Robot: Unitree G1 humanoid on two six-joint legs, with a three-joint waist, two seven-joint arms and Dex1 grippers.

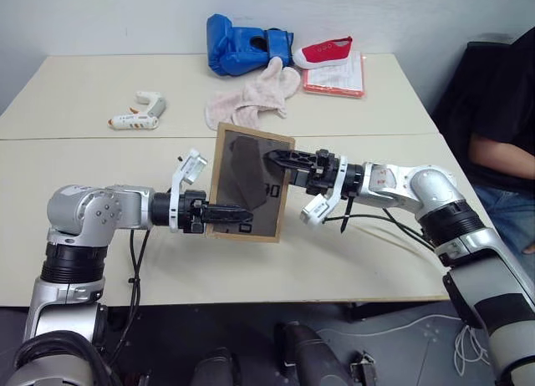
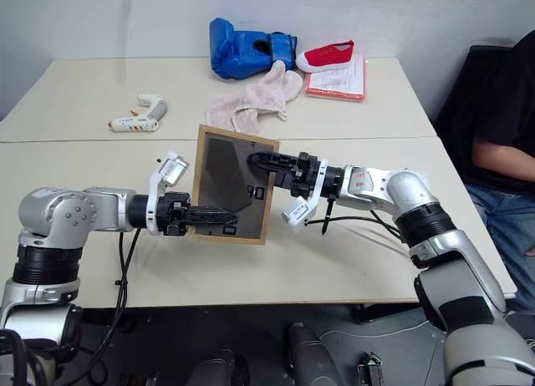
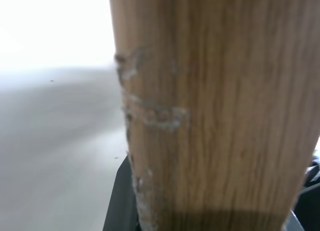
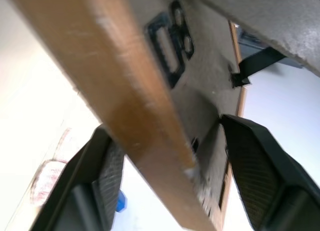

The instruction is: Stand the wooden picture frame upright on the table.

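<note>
Wooden picture frame (image 3: 210, 116) edge, close

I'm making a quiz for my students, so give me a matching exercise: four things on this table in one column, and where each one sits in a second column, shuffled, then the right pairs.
Things:
1. small light-wood picture frame
2. blue padded boxing glove
3. white glue gun
4. red canvas shoe

Places:
A. on the pink-edged paper pad
B. far edge, beside the pale pink cloth
C. lifted between both grippers
D. alone on the robot's left side of the cream table

Pairs: 1-C, 2-B, 3-D, 4-A
</note>
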